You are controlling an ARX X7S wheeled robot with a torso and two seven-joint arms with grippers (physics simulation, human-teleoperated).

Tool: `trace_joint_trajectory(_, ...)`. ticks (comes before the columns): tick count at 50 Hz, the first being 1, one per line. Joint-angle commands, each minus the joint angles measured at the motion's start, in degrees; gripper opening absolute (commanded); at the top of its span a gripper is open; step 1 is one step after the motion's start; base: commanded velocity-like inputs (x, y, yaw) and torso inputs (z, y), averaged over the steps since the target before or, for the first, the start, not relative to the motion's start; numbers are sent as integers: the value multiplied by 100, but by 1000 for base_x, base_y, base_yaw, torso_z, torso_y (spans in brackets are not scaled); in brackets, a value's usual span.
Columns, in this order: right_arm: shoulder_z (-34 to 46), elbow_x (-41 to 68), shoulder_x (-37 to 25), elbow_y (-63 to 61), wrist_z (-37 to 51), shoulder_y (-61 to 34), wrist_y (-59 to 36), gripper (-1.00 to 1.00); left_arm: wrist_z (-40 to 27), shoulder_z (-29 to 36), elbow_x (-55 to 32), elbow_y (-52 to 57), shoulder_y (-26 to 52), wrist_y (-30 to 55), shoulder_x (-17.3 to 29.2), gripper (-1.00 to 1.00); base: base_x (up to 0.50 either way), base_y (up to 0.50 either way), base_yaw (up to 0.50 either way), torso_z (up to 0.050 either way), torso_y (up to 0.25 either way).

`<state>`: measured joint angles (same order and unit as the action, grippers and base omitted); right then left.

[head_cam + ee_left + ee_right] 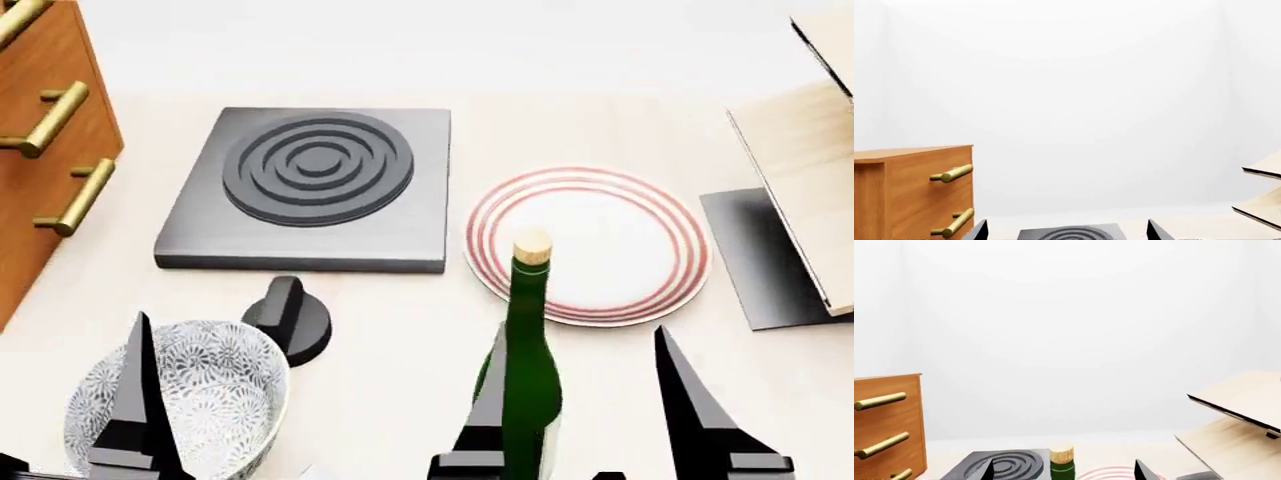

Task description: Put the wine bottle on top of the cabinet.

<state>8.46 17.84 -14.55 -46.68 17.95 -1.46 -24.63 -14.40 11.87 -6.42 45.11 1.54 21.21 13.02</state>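
Note:
The wine bottle (527,370), dark green with a tan cork, stands upright on the table near the front, before a striped plate. My right gripper (587,400) is open, one finger on each side of the bottle, which stands nearer the finger towards the bowl. In the right wrist view the cork (1062,454) shows between the spread tips of my right gripper (1066,471). The orange-brown cabinet (34,150) with brass handles stands at the far left, its top out of the head view. My left gripper (1067,232) is open and holds nothing; one of its fingers (138,400) shows in front of a bowl.
A grey hob plate (307,190) with raised rings lies mid-table, a red-striped plate (587,245) beside it. A patterned bowl (200,395) sits front left, with a small black knob-like piece (291,320) next to it. A pale slanted rack (801,180) stands at the right.

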Motion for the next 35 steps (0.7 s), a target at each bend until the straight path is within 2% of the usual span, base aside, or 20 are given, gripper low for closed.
trace_joint_trajectory(1, 55, 7, -60, -2, 47, -8, 23, 100, -66, 21, -39, 7, 6, -6, 58, 100, 0, 500, 0, 0, 0)
trace_joint_trajectory(17, 65, 124, -123, -20, 111, -27, 29, 100, -155, 72, -91, 16, 30, -3, 129, 100, 0, 500, 0, 0, 0)
trace_joint_trajectory(35, -144, 225, -226, -32, 295, -61, 18, 100, -218, 122, -178, -56, 65, -20, 191, 100, 0, 0, 0, 0, 0)
